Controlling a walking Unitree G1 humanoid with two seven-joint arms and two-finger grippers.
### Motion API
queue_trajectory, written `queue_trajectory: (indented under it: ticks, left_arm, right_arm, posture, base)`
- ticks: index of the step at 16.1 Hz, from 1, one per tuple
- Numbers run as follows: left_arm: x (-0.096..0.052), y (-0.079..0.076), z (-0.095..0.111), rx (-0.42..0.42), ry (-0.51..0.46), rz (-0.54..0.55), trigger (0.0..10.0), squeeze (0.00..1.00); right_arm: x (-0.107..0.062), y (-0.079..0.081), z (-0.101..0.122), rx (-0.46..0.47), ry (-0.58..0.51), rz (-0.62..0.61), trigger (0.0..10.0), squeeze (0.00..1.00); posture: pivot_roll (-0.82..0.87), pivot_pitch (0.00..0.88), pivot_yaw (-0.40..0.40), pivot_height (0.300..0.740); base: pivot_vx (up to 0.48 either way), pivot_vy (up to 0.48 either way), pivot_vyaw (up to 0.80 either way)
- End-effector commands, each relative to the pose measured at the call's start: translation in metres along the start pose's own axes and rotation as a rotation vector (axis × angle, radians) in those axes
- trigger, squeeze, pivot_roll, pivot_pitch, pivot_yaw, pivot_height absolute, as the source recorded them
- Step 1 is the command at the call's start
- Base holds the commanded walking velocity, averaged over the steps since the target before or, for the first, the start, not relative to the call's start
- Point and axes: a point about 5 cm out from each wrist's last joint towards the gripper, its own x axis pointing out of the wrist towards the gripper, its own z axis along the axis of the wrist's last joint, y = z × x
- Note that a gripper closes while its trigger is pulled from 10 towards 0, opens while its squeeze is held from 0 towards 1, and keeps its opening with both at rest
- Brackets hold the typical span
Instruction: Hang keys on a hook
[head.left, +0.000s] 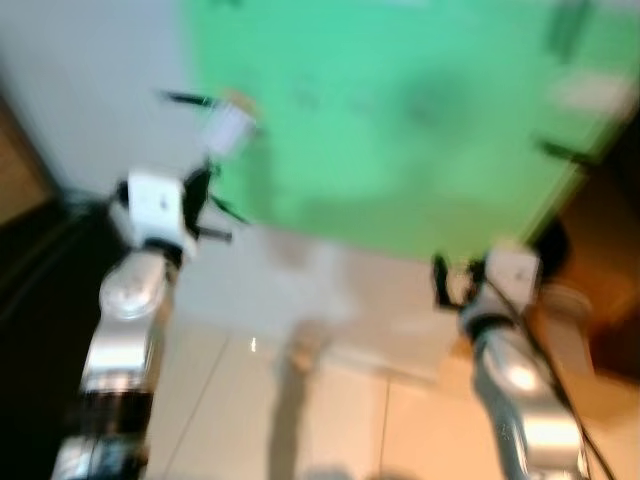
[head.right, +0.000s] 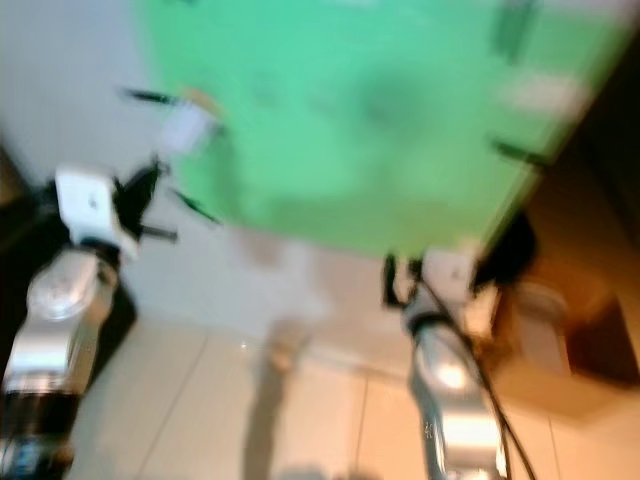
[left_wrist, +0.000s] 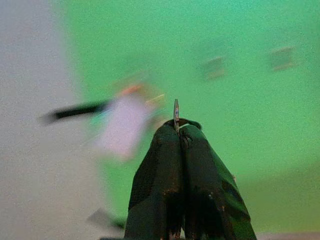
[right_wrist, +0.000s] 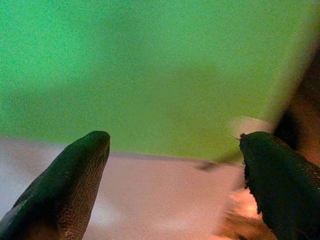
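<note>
left hand (left_wrist: 178, 131) pinched on key ring (left_wrist: 176, 115) near green wall (left_wrist: 240, 125)

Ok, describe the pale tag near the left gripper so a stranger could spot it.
Find the green wall panel. At its left edge, above the left gripper, a pale tag hangs beside a dark strip of tape. It is the one whitish, blurred rectangle there.

Green wall panel (head.left: 400, 110), black fingers (right_wrist: 75, 185), seemingly whitish tag (left_wrist: 122, 127)
</note>
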Motion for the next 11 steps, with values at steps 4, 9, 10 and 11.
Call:
queue_trajectory:
  ticks: [4, 9, 10, 11]
  left_arm:
    - [-0.003, 0.015, -0.002, -0.015, 0.069, -0.041, 10.0, 0.00]
    - [-0.032, -0.008, -0.024, -0.084, 0.201, -0.064, 10.0, 0.00]
    - [-0.028, -0.014, -0.022, -0.076, 0.202, -0.079, 10.0, 0.00]
    - [-0.028, -0.016, -0.021, -0.076, 0.214, -0.089, 10.0, 0.00]
  right_arm:
    - [0.000, 0.003, 0.012, -0.022, -0.071, 0.004, 10.0, 1.00]
    - [-0.001, 0.020, 0.012, 0.056, -0.065, 0.094, 10.0, 1.00]
    - [-0.001, 0.025, 0.012, 0.058, -0.063, 0.126, 10.0, 1.00]
    - [-0.001, 0.026, 0.011, 0.049, -0.061, 0.129, 10.0, 1.00]
  posture:
    - [-0.04, 0.000, 0.074, 0.740]
    - [-0.03, 0.000, 0.043, 0.740]
    - [-0.02, 0.000, 0.032, 0.740]
    - [-0.02, 0.000, 0.030, 0.740]
  base:
    - [0.000, 0.000, -0.71]
    - [0.000, 0.000, -0.32]
    - [0.000, 0.000, 0.00]
    - [0.000, 0.000, 0.00]
